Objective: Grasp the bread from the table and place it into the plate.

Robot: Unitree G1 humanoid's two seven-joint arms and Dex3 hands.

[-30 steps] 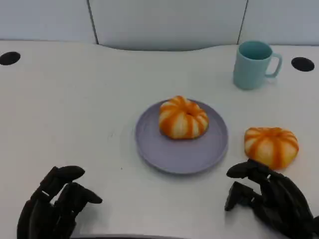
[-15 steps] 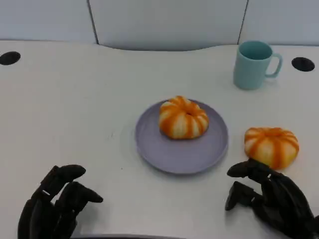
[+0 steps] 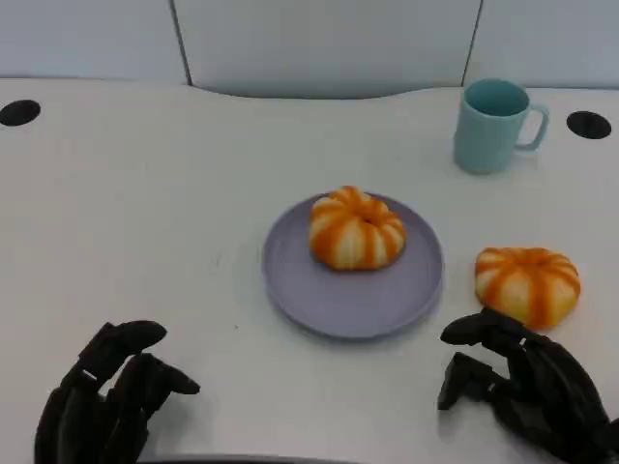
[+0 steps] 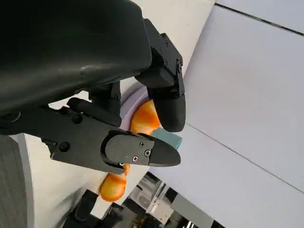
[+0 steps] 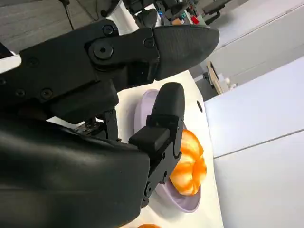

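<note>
One orange-and-cream striped bread (image 3: pixel 356 228) lies on the lilac plate (image 3: pixel 329 302) in the middle of the table. A second striped bread (image 3: pixel 527 284) lies on the table just right of the plate. My right hand (image 3: pixel 527 391) hovers near the front edge, close in front of that second bread, fingers apart and holding nothing. My left hand (image 3: pixel 111 396) is at the front left, well away from the plate, also holding nothing. The left wrist view shows the plated bread (image 4: pixel 142 118) and the other bread (image 4: pixel 114 187) beyond my fingers. The right wrist view shows the plated bread (image 5: pixel 190 164) on the plate (image 5: pixel 142 107).
A teal mug (image 3: pixel 495 126) stands at the back right, behind the loose bread. Two dark round holes (image 3: pixel 19 112) mark the table's far corners. A pale wall panel runs along the table's back edge.
</note>
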